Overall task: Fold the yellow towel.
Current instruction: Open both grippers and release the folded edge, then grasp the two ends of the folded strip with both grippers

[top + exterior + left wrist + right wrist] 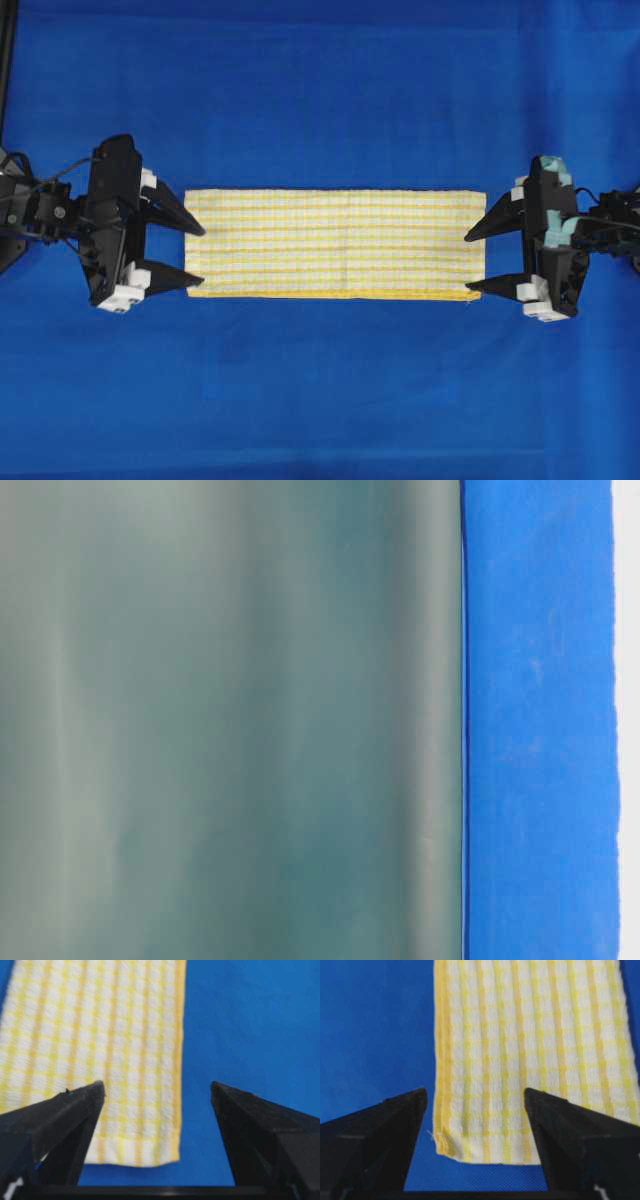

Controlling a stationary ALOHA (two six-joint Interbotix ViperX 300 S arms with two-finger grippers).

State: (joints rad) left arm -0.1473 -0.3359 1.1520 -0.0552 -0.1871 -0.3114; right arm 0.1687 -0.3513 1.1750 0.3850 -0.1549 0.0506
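Looking down from overhead, I see the yellow towel lying flat as a long narrow strip across the middle of the blue table cover, its long edges running left to right, which to my eye means a lengthwise fold is already in it. My left gripper sits at the strip's left end and my right gripper at its right end, each with its jaws spread wide and holding nothing. Both wrist views confirm this: the cloth's short hem lies on the table between the dark fingers, with blue showing beneath and beside it, so nothing is pinched. I judge the grippers are placed this way because each faces one short end squarely, ready for a fold that brings the long edges together. One corner looks a little frayed in the right wrist view. The table-level camera gives me only a blurred grey-green surface and a blue band, so it is no help.
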